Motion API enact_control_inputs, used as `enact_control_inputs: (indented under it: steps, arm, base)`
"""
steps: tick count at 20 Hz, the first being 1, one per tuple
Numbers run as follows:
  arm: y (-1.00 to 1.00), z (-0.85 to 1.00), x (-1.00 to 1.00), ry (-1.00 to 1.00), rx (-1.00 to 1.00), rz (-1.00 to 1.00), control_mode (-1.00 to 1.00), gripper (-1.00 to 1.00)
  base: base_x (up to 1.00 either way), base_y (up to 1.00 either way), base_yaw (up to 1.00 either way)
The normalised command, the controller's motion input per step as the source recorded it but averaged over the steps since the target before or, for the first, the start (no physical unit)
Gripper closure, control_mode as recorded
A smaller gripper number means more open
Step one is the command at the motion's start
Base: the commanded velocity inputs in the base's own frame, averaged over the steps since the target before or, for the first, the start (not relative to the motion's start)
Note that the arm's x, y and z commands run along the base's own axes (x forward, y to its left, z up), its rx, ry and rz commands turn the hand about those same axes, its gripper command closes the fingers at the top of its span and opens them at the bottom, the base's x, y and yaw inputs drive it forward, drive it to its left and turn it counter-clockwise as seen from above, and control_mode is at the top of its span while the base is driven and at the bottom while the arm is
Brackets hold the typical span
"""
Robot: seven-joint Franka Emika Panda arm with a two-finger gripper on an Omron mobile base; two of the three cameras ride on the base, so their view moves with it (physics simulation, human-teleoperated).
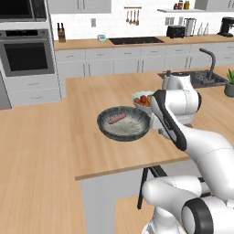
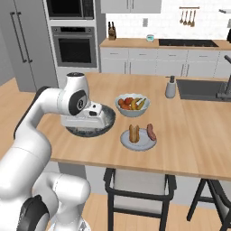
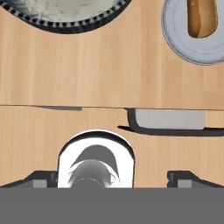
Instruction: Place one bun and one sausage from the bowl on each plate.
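Home kitchen: wall oven (image 1: pixel 25 55), sink (image 2: pixel 205 89), wood island (image 1: pixel 91 151).

Bare counter (image 3: pixel 87 65) lies between bowl (image 3: pixel 65 24) and plate (image 3: pixel 183 48); the fruit bowl (image 2: pixel 132 104) seemingly crowds behind.

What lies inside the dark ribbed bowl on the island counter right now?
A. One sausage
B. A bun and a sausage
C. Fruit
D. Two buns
A: in the left base view a single sausage rests on the pale inside of the bowl, with no bun beside it.
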Motion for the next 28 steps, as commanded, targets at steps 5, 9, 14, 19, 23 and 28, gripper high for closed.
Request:
enact_control_inputs:
  steps: [5, 9, 14, 19, 23, 28]
  arm:
    - [0.55, 0.00, 0.76, 0.00, 0.00, -0.03, -1.00, -1.00]
    - [0.40, -0.08, 0.97, -0.05, 0.04, -0.24, -1.00, -1.00]
    - [0.00, -0.20, 0.76, -0.05, 0.19, -0.38, -1.00, -1.00]
    - [0.00, -0.25, 0.49, -0.02, 0.14, -0.43, -1.00, -1.00]
    - [0.00, -0.36, 0.42, -0.01, 0.10, -0.36, -1.00, -1.00]
    - [0.01, -0.35, 0.50, -0.02, 0.08, -0.27, -1.00, -1.00]
  base:
    - [0.00, 0.00, 0.00]
    - [0.00, 0.00, 0.00]
    - [0.00, 0.00, 0.00]
    - [0.00, 0.00, 0.00]
    - [0.00, 0.00, 0.00]
    - [0.00, 0.00, 0.00]
